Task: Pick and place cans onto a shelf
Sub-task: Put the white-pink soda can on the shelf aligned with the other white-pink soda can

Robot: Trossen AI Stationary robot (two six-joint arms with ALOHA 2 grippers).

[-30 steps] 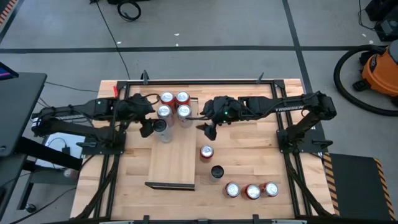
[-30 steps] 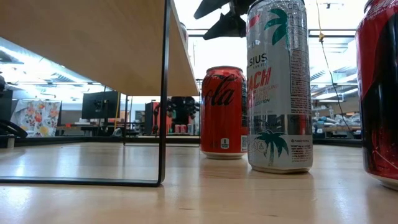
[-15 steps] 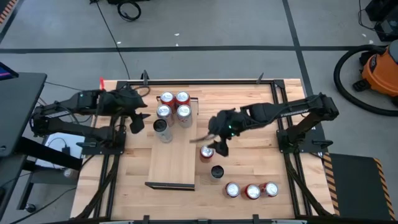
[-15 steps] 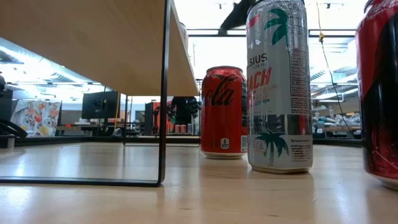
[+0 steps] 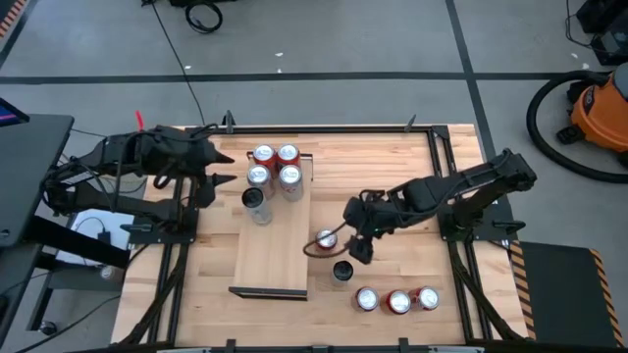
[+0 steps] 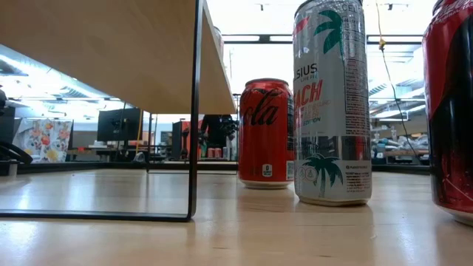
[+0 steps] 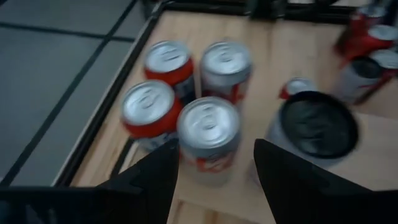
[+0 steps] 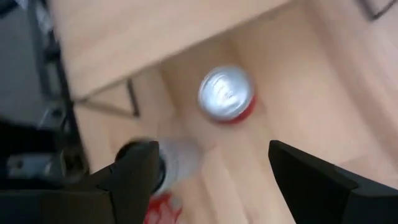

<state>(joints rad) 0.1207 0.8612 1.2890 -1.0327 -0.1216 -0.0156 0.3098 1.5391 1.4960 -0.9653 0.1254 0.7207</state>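
Note:
Five cans stand on the far half of the shelf (image 5: 273, 250): a block of two red and two silver ones (image 5: 275, 165) (image 7: 208, 127), and a black-topped can (image 5: 253, 199) (image 7: 317, 124) nearer. My left gripper (image 5: 214, 186) (image 7: 217, 168) hangs open to the left of them, touching nothing. My right gripper (image 5: 339, 245) (image 8: 214, 174) hangs open, slanting down over a red can (image 5: 325, 238) (image 8: 225, 93) that stands on the table beside the shelf's right edge. A silver can with a black top (image 5: 342, 271) stands just nearer.
Three more cans (image 5: 397, 300) stand in a row near the table's front right. In the low view a red can (image 6: 266, 133), a silver can (image 6: 331, 103) and another red one (image 6: 451, 111) stand beside the shelf's dark end rail (image 6: 195, 111). The shelf's near half is bare.
My left gripper has risen and drawn back toward the table's left edge, away from the black-topped can, which stays upright on the shelf. My right gripper has swung from beside the far cans toward the near edge, tipping downward, and now hangs over the red can beside the shelf.

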